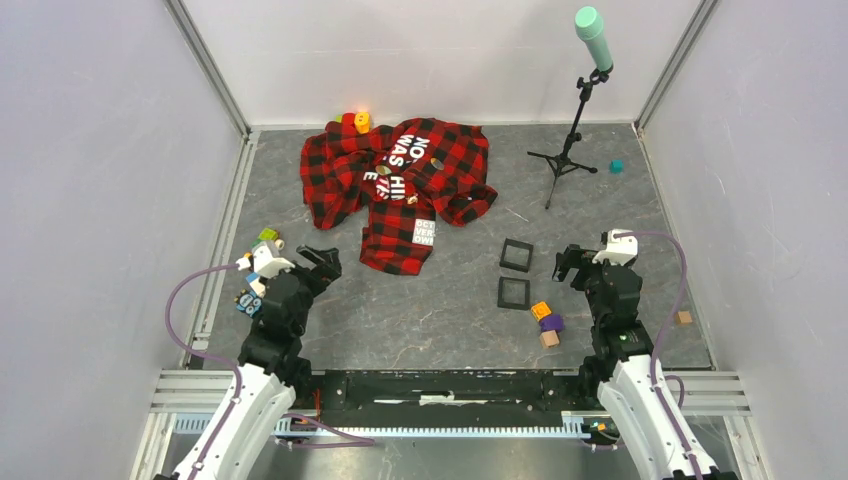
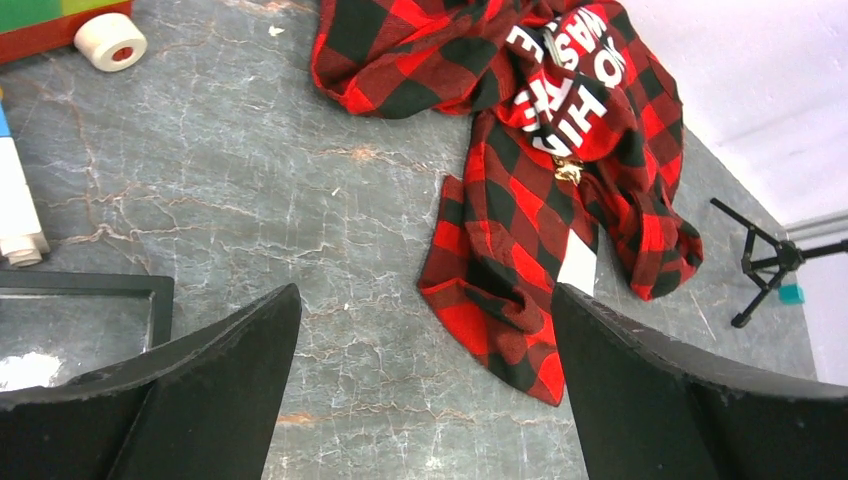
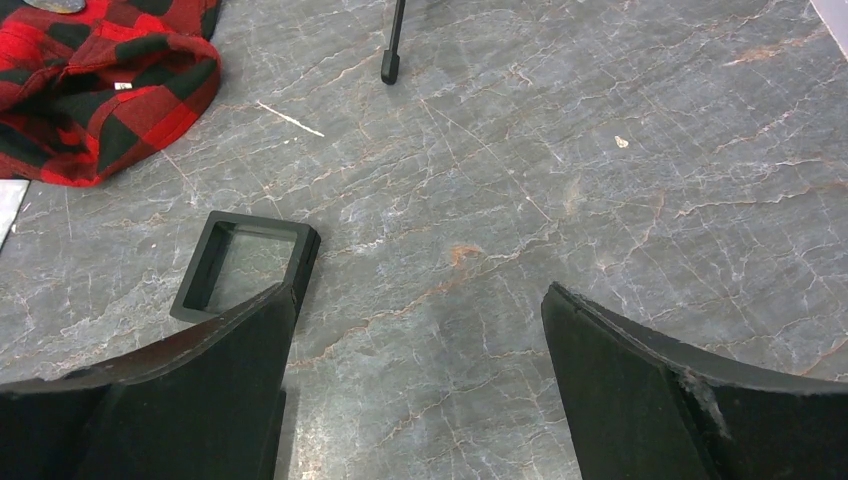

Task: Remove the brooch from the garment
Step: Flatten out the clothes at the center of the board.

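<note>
your left gripper [image 2: 422, 292] and right gripper [image 3: 419, 290] stand spread wide, apart from the garment [image 2: 520, 200] bearing what seems a brooch [image 2: 568, 172].

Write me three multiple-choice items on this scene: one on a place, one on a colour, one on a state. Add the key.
1. The shirt lies
A. at the table's near edge
B. at the far middle of the table
C. in the far right corner

2. The small cube by the stand is
A. teal
B. yellow
C. white

3. The left pincer and the right pincer are
A. left shut on the shirt
B. right shut on the cube
C. both open and empty

Key: 1 B, the top view shows it centred by the far edge. 2 A, it shows teal in the top and left wrist views. 3 C, each wrist view shows spread fingers with nothing held between them.
</note>
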Tool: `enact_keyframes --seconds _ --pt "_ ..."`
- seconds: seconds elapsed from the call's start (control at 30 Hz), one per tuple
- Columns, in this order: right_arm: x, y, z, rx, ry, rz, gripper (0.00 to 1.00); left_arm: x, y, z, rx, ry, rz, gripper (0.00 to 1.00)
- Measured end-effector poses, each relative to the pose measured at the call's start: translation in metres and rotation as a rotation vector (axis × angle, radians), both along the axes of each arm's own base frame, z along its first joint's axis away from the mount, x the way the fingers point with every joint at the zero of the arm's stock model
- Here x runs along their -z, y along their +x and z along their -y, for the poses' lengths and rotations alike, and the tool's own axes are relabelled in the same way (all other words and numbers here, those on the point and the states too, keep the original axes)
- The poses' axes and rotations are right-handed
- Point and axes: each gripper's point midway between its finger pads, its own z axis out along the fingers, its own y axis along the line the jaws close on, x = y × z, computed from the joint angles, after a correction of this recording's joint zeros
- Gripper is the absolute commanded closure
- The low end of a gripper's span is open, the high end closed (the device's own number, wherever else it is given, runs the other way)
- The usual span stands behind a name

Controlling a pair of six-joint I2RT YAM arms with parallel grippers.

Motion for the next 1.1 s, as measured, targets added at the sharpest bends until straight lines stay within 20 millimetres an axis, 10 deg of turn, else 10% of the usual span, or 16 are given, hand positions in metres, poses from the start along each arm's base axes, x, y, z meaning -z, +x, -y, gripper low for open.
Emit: enact_keyframes --seconds 0.37,0.53,1.1 --pt "0.012 0.006 -0.018 -0.09 0.025 -0.115 0.02 -0.017 0.003 0.037 0.235 0.033 0.074 0.0" --pt "-0.005 0.025 -0.039 -0.187 0.061 -0.144 0.02 0.013 0.013 0.053 0.309 0.032 -0.045 0.0" --pt "-0.006 0.072 -0.155 -0.518 0.04 -0.223 0.02 0.038 0.069 0.118 0.558 0.009 -0.265 0.08"
